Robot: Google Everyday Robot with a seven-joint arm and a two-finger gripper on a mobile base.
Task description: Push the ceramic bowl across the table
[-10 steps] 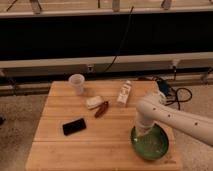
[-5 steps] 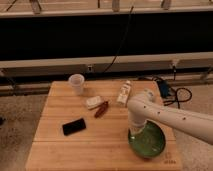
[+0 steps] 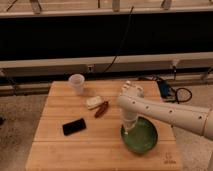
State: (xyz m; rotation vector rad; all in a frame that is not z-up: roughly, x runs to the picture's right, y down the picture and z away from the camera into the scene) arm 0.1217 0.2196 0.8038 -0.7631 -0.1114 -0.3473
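Ceramic bowl [image 3: 140, 136] sits at 4 o'clock on the table [image 3: 55, 150]. Gripper [image 3: 129, 128] is at its left rim; grip state unreadable. Leftward drag underway; next, steady sideways drive.

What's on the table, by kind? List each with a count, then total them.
Bowl: 1, green, with the tool at its left rim
Cup: 1
Phone: 1
White packet: 1
Red-brown packet: 1
Bottle, partly behind the arm: 1
Total: 6
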